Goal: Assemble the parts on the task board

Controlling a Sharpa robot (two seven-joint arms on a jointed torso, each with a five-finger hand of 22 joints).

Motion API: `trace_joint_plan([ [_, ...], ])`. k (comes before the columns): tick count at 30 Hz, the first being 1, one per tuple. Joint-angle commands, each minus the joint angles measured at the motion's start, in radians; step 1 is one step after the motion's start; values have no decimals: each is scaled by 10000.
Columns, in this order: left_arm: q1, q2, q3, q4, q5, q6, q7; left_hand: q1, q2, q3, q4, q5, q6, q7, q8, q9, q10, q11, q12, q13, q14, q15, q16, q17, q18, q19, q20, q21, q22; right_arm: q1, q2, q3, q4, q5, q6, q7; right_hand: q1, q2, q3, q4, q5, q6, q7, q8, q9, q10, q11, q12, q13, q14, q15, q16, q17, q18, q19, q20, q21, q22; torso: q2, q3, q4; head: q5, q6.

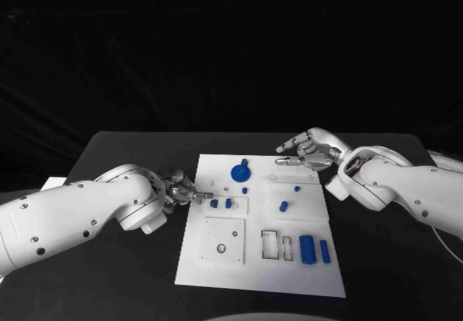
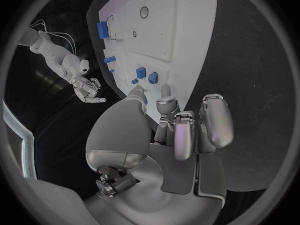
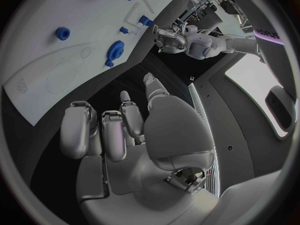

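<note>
the white task board (image 1: 290,274) lies flat in the middle of the black table (image 1: 116,154). little blue parts sit on it. a round blue gear (image 1: 240,173) is near the far end of the board. a small blue peg (image 1: 284,206) stands tilted near the middle, and another tiny blue bit (image 1: 296,188) is just past it. two small blue blocks (image 1: 222,203) sit side by side close to the board's left edge. near the front right there is a fat blue cylinder (image 1: 307,249) and a thin blue bar (image 1: 325,251) just beside it. next to them are two slots with frames (image 1: 278,245). a raised white plate (image 1: 223,241) with small holes is on the front left part of the board.

the left hand (image 1: 180,189) is at the left edge of the board, right by the two blue blocks. in the left wrist view its fingers (image 2: 187,130) are bunched close together and one fingertip reaches to the board's edge near the blocks (image 2: 147,74). i cannot tell if it is pinching anything small.

the right hand (image 1: 309,151) is over the far right corner of the board, well apart from the gear. its fingers (image 1: 290,160) are curled in a bit but apart, and they hold nothing. in the right wrist view the fingers (image 3: 103,132) hang above the dark table beside the board's edge, and the gear (image 3: 115,50) lies a little way off on the board (image 3: 56,85).
</note>
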Motion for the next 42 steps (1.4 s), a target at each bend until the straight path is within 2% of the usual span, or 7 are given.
trace_joint_plan([
  [1, -16, 79, 4, -24, -57, 129, -88, 131, -4, 9, -48, 70, 56, 3, 65, -20, 34, -6, 37, 16, 1073, -67, 30, 2631, -137, 560, -63, 78, 267, -9, 15, 0, 6, -13, 68, 95, 6, 77, -52, -15, 32, -12, -47, 29, 16, -74, -1, -14, 731, 676, 42, -68, 1074, 68, -32, 5, -41, -9, 2, -2, 5, -14, -13],
  [19, -40, 303, 5, -142, -57, 163, -157, 424, 11, 113, -50, 118, 100, -14, 130, -53, 80, -19, 155, 115, 1073, -73, 30, 2631, -162, 564, -65, 228, 407, -10, 31, 0, 12, -13, 94, 96, 6, 77, -52, -15, 32, -12, -47, 29, 16, -74, -1, -14, 731, 676, 42, -68, 1074, 68, -32, 5, -41, -9, -6, 3, 8, -15, -26],
  [33, -44, 571, 5, -338, -57, 605, -378, 565, 16, 171, -59, 120, 102, -14, 144, -75, 105, -22, 214, 171, 1073, -75, 30, 2631, -184, 574, -64, 342, 507, -10, 46, 0, 17, -13, 107, 103, 6, 77, -52, -15, 32, -12, -47, 29, 16, -74, -1, -14, 731, 676, 42, -68, 1074, 68, -32, 5, -41, -9, 1, 0, 0, -30, -59],
  [42, -54, 648, 4, -358, -57, 672, -393, 640, 22, 205, -60, 120, 127, -21, 164, -84, 123, -27, 246, 200, 1073, -76, 30, 2631, -193, 577, -65, 390, 550, -10, 56, 0, 19, -13, 113, 107, 6, 77, -52, -15, 32, -12, -47, 29, 16, -74, -1, -14, 731, 676, 42, -68, 1074, 68, -32, 5, -41, -9, -5, 3, 5, -45, -53],
])
